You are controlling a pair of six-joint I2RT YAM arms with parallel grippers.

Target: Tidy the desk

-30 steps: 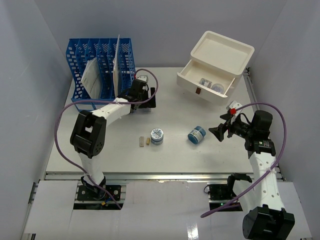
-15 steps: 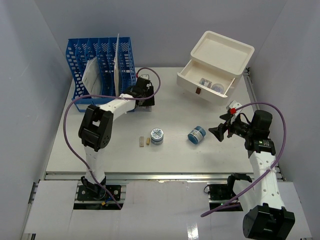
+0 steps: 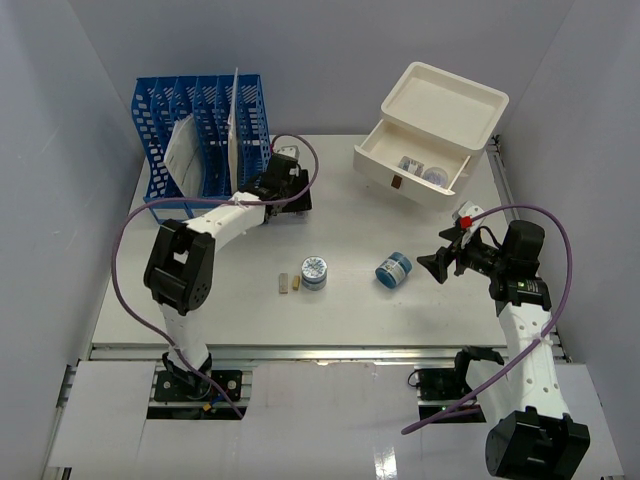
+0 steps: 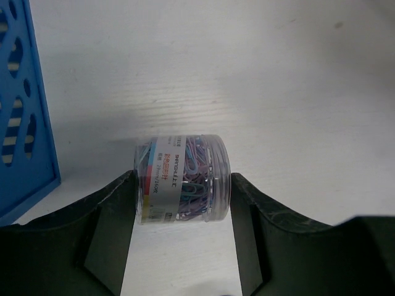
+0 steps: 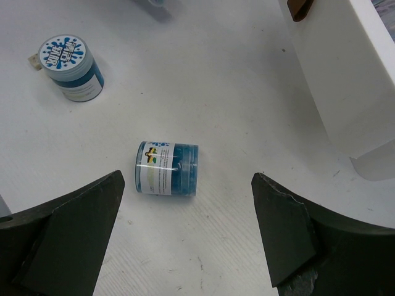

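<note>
The desk [image 3: 350,220] is a white tabletop with a metal rail [image 3: 320,352] along its near edge. My left gripper [image 3: 285,186] is by the blue rack. In the left wrist view it [image 4: 182,185] is shut on a clear jar of coloured paper clips [image 4: 182,176], which lies sideways between both fingers, low over the desk. My right gripper [image 3: 440,262] is open and empty, right of a blue jar [image 3: 393,269] lying on its side. In the right wrist view that jar [image 5: 168,168] lies ahead of the wide-open gripper [image 5: 187,182].
A blue-lidded jar [image 3: 314,272] stands upright mid-desk, with two small tan pieces [image 3: 288,284] to its left. A blue file rack [image 3: 200,135] holding papers is at the back left. A white drawer box [image 3: 440,105] at the back right has its drawer [image 3: 415,168] open, holding small items.
</note>
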